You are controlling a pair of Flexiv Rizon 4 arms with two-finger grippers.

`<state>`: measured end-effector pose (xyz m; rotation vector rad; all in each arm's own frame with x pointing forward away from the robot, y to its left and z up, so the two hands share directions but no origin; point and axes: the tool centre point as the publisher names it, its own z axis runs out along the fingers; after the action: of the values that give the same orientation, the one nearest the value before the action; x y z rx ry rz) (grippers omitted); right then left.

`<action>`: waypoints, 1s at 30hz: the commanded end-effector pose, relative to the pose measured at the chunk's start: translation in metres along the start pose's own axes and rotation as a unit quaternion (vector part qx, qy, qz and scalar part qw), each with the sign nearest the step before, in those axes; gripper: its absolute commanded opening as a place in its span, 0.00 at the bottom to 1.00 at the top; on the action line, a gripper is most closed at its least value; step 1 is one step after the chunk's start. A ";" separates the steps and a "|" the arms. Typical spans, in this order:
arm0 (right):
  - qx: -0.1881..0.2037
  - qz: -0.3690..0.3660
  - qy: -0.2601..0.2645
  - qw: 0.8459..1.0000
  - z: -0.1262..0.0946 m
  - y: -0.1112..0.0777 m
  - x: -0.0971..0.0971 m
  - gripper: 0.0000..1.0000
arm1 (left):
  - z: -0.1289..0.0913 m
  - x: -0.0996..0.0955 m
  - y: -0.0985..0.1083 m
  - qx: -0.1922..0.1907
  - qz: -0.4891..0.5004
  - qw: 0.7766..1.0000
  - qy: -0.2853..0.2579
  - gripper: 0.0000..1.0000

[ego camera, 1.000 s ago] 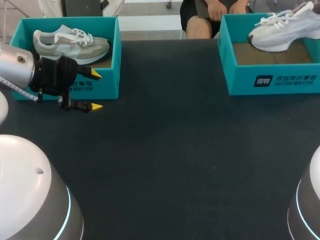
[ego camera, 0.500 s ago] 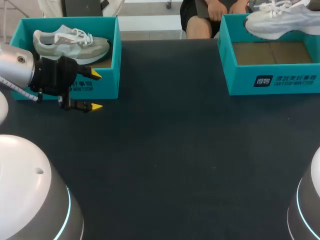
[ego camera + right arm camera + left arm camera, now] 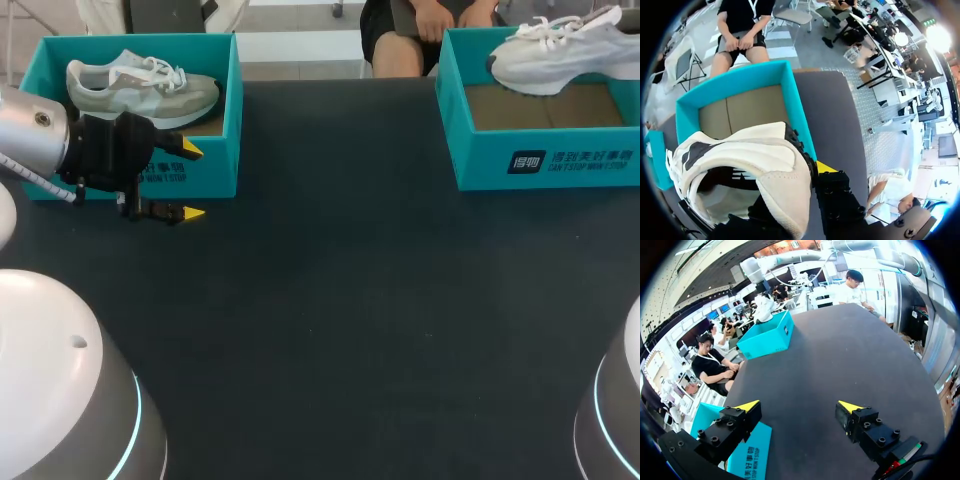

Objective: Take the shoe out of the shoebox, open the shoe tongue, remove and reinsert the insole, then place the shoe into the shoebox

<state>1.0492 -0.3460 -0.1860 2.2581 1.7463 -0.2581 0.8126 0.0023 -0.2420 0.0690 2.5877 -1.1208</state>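
1. Head view puts the shoe [image 3: 560, 55] at about 1 o'clock on the table [image 3: 350, 300]. It is white, with its toe toward 9 o'clock. It appears to hang over the back of the right box [image 3: 540, 160], not rest on the cardboard floor.
2. Right wrist view suggests why. The right gripper [image 3: 810, 180] sits at the heel, with one yellow tip outside the collar. The shoe hides the other finger, so I judge the gripper clamped on the heel because the shoe looks lifted. A heel hold would leave the tongue and opening free for the later steps.
3. Bare box floor shows ahead of that gripper. The take-out step looks under way, and the shoe is not yet set on the table.
4. At 10 o'clock the left gripper [image 3: 799, 407] hangs with its fingers wide apart, holding nothing. It is just in front of the left box [image 3: 215, 165], probably parked there to keep the table's middle free.
5. A grey shoe [image 3: 140, 85] lies inside the left box, with no gripper on it.
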 end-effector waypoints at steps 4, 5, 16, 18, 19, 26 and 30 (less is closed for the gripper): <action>-0.003 -0.025 0.005 1.000 0.013 0.005 0.001 0.00 | 0.000 0.001 -0.001 -0.002 0.000 1.000 0.000 1.00; -0.002 -0.024 0.009 1.000 0.014 0.006 0.001 0.00 | 0.000 0.001 -0.001 -0.002 0.000 1.000 0.000 1.00; -0.002 -0.045 0.015 0.999 0.037 0.019 0.012 0.00 | 0.000 0.001 -0.001 -0.002 0.000 1.000 0.000 1.00; -0.001 -0.043 0.020 0.999 0.042 0.020 0.014 0.00 | 0.000 0.001 -0.001 -0.002 0.000 1.000 0.000 1.00; -0.001 -0.044 0.020 0.999 0.044 0.021 0.016 0.00 | 0.000 0.001 -0.001 -0.002 0.000 1.000 0.000 1.00; 0.004 -0.043 0.025 0.999 0.061 0.021 0.021 0.00 | 0.000 0.001 -0.001 -0.002 0.000 1.000 0.000 1.00; 0.008 -0.045 0.026 0.999 0.069 0.019 0.023 0.00 | 0.000 0.001 -0.001 -0.002 0.000 1.000 0.000 1.00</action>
<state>1.0719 -0.3507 -0.2527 2.2160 1.8800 -0.2357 0.8126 0.0023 -0.2420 0.0691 2.5876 -1.1208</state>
